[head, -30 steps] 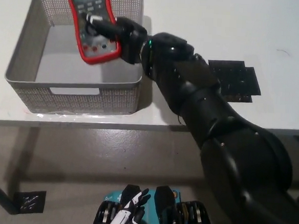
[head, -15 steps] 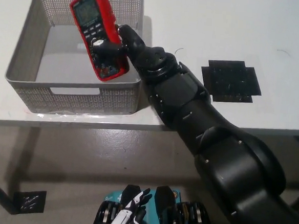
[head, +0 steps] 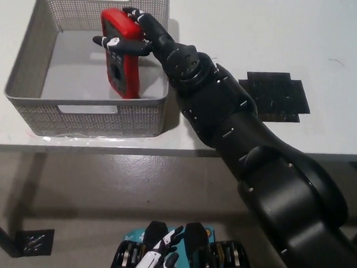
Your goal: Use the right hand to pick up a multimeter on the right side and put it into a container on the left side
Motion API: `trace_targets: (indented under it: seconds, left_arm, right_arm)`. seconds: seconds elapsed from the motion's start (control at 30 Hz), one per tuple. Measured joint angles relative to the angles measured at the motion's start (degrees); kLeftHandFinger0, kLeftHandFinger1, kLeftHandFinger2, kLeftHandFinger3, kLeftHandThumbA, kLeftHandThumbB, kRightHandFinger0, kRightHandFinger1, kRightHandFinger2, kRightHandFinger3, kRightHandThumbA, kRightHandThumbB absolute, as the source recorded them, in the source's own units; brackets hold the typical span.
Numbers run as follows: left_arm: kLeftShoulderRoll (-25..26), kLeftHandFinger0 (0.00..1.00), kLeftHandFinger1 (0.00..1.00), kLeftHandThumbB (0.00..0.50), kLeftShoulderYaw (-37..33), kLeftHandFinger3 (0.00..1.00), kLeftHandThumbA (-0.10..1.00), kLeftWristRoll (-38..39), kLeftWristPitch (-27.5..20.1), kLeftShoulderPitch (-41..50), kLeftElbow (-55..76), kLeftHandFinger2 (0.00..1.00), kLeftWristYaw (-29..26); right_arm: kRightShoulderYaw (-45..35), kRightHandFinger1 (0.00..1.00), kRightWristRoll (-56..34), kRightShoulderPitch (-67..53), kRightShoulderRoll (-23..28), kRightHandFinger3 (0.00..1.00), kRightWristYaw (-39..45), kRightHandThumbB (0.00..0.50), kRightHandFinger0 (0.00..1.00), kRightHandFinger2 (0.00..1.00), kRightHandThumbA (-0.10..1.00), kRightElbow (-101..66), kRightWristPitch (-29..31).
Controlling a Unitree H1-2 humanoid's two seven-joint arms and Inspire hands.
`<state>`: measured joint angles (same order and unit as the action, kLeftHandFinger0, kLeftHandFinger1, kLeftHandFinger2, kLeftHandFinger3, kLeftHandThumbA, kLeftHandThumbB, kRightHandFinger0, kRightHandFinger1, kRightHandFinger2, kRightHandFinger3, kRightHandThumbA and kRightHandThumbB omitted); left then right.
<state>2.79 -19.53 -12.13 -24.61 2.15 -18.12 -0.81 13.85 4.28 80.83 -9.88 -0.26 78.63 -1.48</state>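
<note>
The red multimeter [head: 120,59] hangs tilted inside the grey mesh container [head: 31,44] at the table's left, near its right wall. My black right hand [head: 142,38] reaches over the container's right rim and is letting go of the multimeter's upper part, one finger across its face. Whether the meter's lower end touches the container's floor I cannot tell. My white left hand [head: 157,261] rests low at the bottom of the head view, below the table edge, fingers apart and holding nothing.
A black square mat [head: 276,95] lies on the white table [head: 265,30] to the right of my arm. The table's front edge [head: 104,148] runs just below the container. A small black marker plate [head: 35,242] lies on the floor at lower left.
My right hand has turned the multimeter, its face now turned more edge-on. The left hand has stayed where it was.
</note>
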Motion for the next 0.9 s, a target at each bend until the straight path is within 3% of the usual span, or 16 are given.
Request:
trace_targets:
  seconds: [0.27,0.37,0.47,0.67,0.73,0.83,0.9]
  left_arm:
    - [0.01,1.0,1.0,0.5,0.18,1.0,1.0,0.07,0.0,0.12,0.17,1.0,0.15]
    - [0.09,1.0,1.0,0.5,0.33,1.0,1.0,0.17,0.03,0.32,0.16,1.0,0.26]
    - [0.22,1.0,1.0,0.5,0.34,1.0,1.0,0.18,0.06,0.37,0.11,1.0,0.26]
    - [0.3,1.0,1.0,0.499,0.33,1.0,1.0,0.2,0.21,0.37,-0.05,1.0,0.25]
    - [0.31,1.0,1.0,0.5,0.33,1.0,1.0,0.2,0.32,0.37,-0.14,1.0,0.25]
    - [0.32,1.0,1.0,0.5,0.34,1.0,1.0,0.2,0.39,0.38,-0.25,1.0,0.25]
    - [0.32,1.0,1.0,0.5,0.34,1.0,1.0,0.2,0.42,0.39,-0.31,1.0,0.24]
  right_arm:
    - [-1.95,1.0,-0.06,-2.18,3.57,1.0,2.45,0.442,1.0,1.0,1.0,-8.82,3.3]
    - [-2.46,1.0,-0.07,-5.17,6.37,1.0,3.33,0.468,1.0,1.0,1.0,-16.13,3.01]
    - [-2.77,1.0,-0.09,-8.07,8.68,1.0,3.99,0.425,1.0,1.0,1.0,-21.96,2.23]
    - [-3.82,1.0,-0.2,-14.79,13.62,1.0,5.14,0.471,1.0,1.0,1.0,-34.53,-0.29]
    - [-4.69,1.0,-0.46,-17.21,15.24,1.0,5.56,0.424,1.0,1.0,0.96,-38.88,-1.21]
    - [-5.97,1.0,-1.04,-20.71,16.95,1.0,5.89,0.437,1.0,1.0,0.94,-44.4,-2.2]
    - [-6.67,1.0,-1.6,-23.8,18.01,1.0,6.07,0.41,1.0,1.0,0.94,-48.65,-3.06]
